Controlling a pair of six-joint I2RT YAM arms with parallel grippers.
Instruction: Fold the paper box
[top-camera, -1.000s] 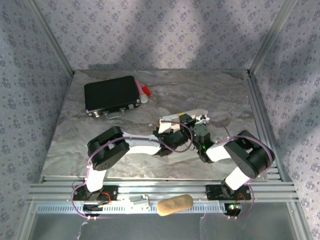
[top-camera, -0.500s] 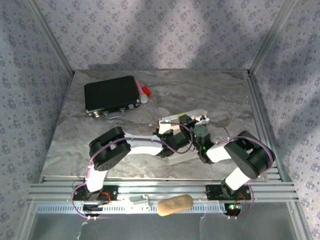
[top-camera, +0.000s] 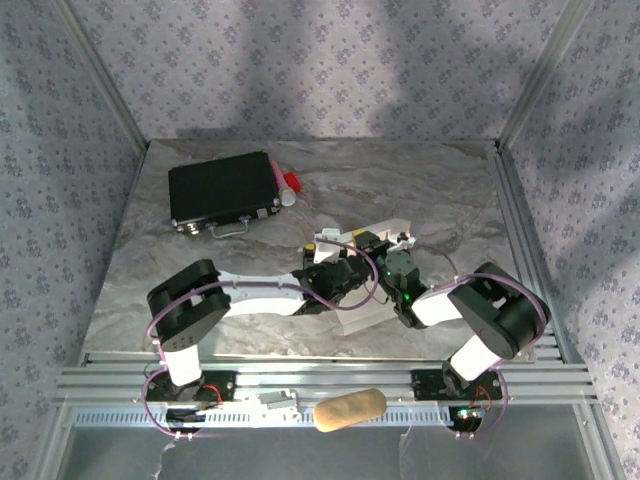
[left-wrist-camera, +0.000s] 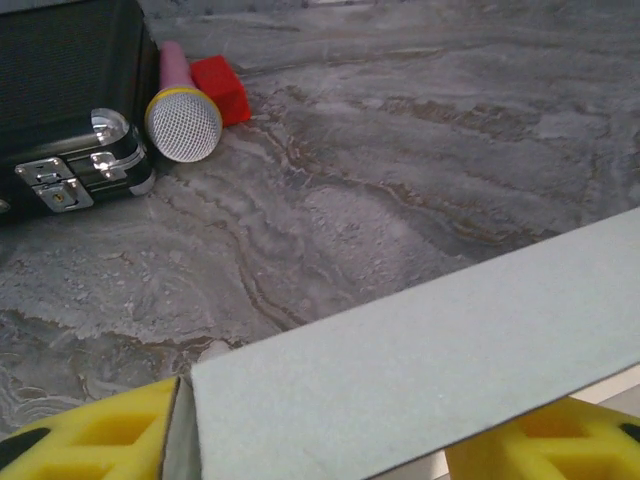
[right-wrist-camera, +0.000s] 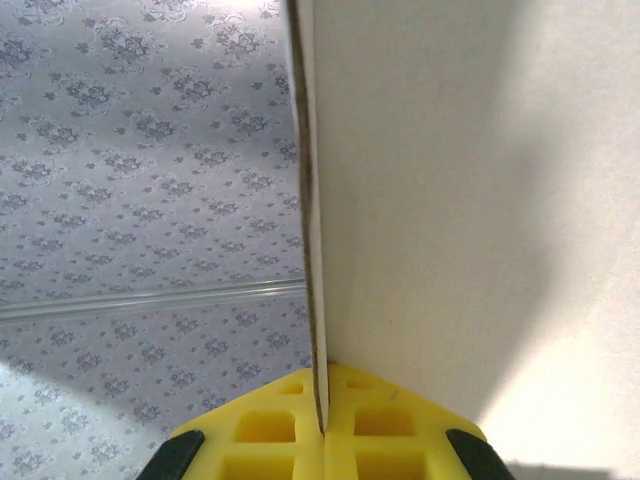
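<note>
One paper box (top-camera: 362, 318): plain white thin cardboard, matte and flat-panelled, with a straight cut edge that shows a brownish core. It sits near the middle of the table, between the two arm ends.

Two grippers:
- Right gripper (right-wrist-camera: 322, 425): yellow moulded pads with square recesses, pinched together on the edge of one panel of the box.
- Left gripper (left-wrist-camera: 315, 440): yellow pads spread wide, with a pale panel lying slantwise across the gap, unclamped.

One table (top-camera: 420, 180): grey marbled top with brown veining.

One black hard case (top-camera: 222, 190): rectangular, with a textured shell and chrome latches and corners, at the far left.

One toy microphone (left-wrist-camera: 183, 122): pink handle and a silver mesh head with a yellow ring, just beside the case.

One red block (left-wrist-camera: 220, 90): just beside the microphone.
</note>
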